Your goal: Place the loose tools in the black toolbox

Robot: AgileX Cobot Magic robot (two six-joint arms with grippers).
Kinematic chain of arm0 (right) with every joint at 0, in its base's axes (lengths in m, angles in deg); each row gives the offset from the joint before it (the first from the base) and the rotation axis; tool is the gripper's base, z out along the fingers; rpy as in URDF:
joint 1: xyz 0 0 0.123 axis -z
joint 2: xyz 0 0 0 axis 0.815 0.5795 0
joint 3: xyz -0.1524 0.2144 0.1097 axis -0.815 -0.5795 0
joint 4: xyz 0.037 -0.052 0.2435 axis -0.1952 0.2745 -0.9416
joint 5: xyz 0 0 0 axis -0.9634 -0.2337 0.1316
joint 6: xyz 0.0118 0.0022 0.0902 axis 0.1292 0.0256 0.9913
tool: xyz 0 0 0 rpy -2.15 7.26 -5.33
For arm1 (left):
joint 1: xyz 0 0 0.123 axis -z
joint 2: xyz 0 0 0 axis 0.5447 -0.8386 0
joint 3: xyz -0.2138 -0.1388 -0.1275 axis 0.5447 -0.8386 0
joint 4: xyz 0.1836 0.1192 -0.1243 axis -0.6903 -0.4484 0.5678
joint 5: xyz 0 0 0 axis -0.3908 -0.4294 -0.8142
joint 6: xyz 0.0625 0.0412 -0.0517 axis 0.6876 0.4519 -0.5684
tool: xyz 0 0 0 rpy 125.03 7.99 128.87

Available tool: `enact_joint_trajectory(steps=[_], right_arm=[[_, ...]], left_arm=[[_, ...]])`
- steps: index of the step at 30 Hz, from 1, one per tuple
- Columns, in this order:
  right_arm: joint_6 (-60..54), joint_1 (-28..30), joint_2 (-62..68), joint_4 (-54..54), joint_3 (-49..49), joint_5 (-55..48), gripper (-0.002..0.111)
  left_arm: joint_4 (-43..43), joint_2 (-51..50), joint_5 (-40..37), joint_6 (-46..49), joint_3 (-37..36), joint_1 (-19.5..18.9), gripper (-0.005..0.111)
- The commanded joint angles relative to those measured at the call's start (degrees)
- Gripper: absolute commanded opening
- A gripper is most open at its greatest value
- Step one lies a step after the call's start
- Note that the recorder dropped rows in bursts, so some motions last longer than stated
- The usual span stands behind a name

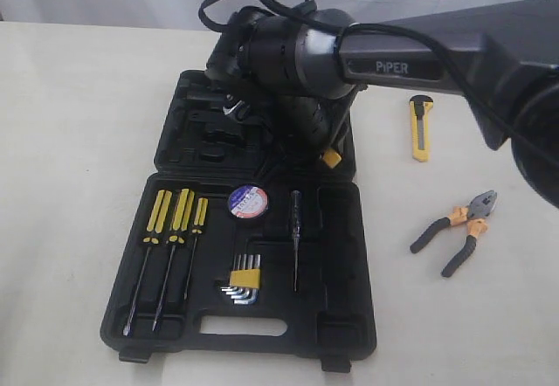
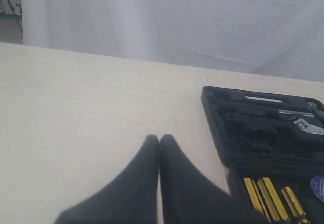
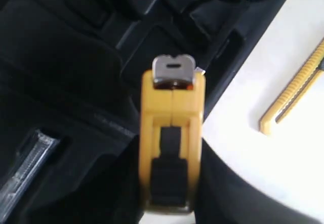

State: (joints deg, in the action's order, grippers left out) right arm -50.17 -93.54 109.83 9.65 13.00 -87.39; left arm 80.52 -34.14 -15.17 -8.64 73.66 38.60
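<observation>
Rt fingers (image 3: 223, 183) clamped on yellow tape measure (image 3: 172, 133), held above black toolbox (image 1: 341, 229) near its edge. Lt fingers (image 2: 182, 183) pressed together, empty, over table (image 2: 76, 107). We judged the risk: released off a recess, it could tip out. Outside lay utility knife (image 1: 421, 127) & pliers (image 1: 456, 222).

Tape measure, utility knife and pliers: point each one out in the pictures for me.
yellow tape measure (image 3: 172, 107): right wrist view, on its yellow casing below the metal hook.
utility knife (image 1: 421, 131): exterior view, on the middle of its yellow handle.
pliers (image 1: 474, 217): exterior view, at the joint where the handles meet.
</observation>
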Motion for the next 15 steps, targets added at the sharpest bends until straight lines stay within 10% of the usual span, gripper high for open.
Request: enact_joint_trajectory(steps=[1,11,15], right_arm=[[2.21,0.15,-0.29,1.88,0.06,-0.49,0.000],[1.18,0.15,1.61,4.35,0.06,0.32,0.000],[0.75,0.71,2.96,1.51,0.06,2.60,0.020]], left_arm=[[-0.28,-0.23,-0.05,0.02,0.30,0.33,0.000],[-0.28,-0.23,-0.05,0.02,0.30,0.33,0.000],[-0.28,-0.23,-0.05,0.02,0.30,0.33,0.000]])
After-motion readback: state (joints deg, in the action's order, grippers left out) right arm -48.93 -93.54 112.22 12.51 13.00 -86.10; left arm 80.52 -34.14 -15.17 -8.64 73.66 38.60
